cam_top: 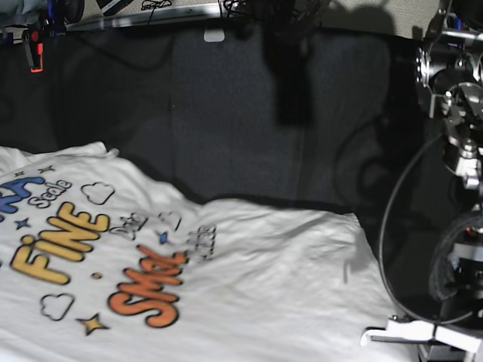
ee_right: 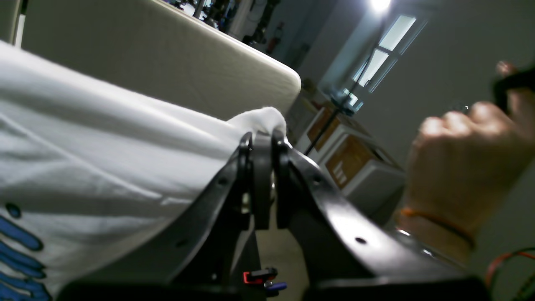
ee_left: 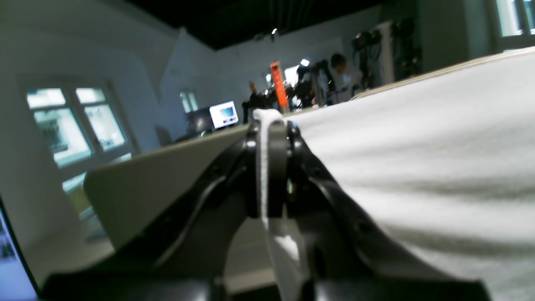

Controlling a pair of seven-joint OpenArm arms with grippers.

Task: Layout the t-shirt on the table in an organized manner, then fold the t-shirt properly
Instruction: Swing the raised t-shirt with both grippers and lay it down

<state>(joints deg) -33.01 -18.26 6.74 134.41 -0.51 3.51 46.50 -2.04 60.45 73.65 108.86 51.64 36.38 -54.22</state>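
Note:
The white t-shirt (cam_top: 249,286) fills the lower half of the base view, print side up, with blue, yellow and orange letters at the left. The black table (cam_top: 226,113) shows behind it. In the left wrist view my left gripper (ee_left: 267,125) is shut on a fold of the t-shirt's white cloth (ee_left: 418,167), which spreads to the right. In the right wrist view my right gripper (ee_right: 263,138) is shut on a bunched edge of the t-shirt (ee_right: 104,146); blue print shows at the lower left. Neither gripper's fingertips show in the base view.
An arm with cables (cam_top: 460,113) stands at the right edge of the base view. An orange clamp (cam_top: 34,49) sits at the table's far left edge. A person's hand (ee_right: 459,167) shows at the right of the right wrist view.

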